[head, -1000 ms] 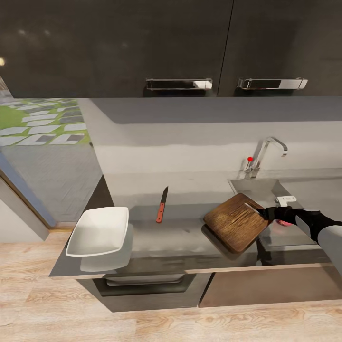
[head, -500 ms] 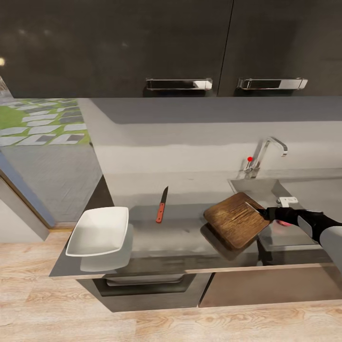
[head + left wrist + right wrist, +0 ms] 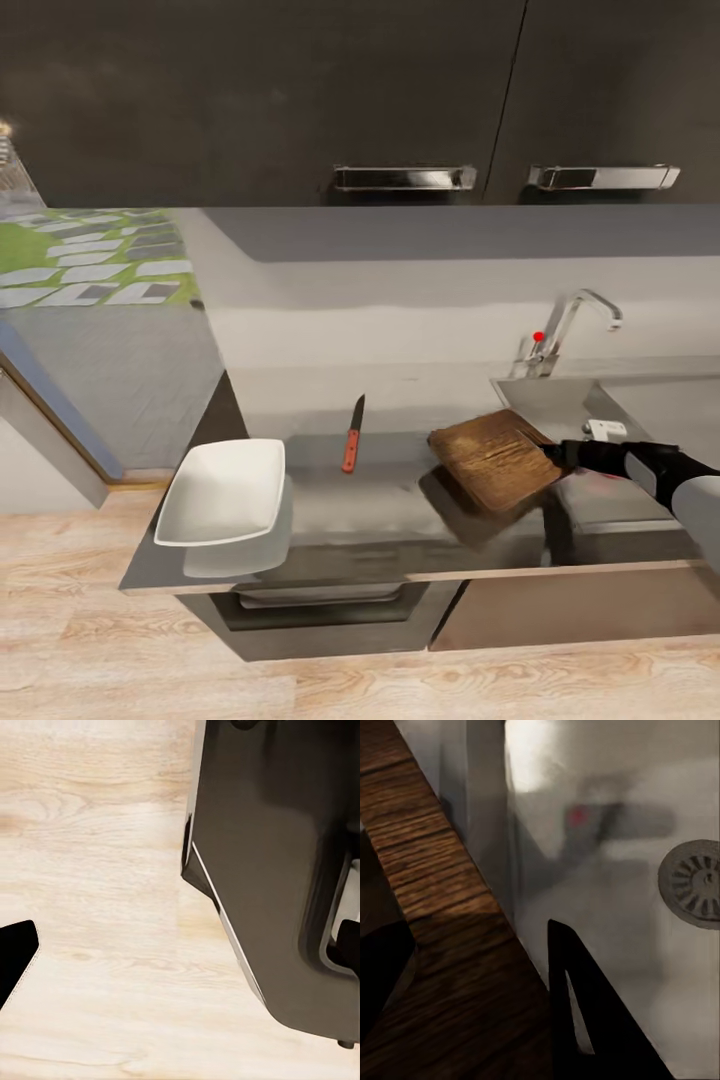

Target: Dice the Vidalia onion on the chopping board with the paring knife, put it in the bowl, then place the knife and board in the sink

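Grainy dark wood chopping board [image 3: 495, 458]; brushed steel sink [image 3: 630, 892]; glossy countertop [image 3: 380, 500].

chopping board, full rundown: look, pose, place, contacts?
The chopping board is a dark brown wooden rectangle with rounded corners and visible grain. It is tilted, its sink-side end raised, with a shadow on the countertop beneath. The right hand grips that end at the sink edge. In the right wrist view the board runs between the fingers, above the basin.
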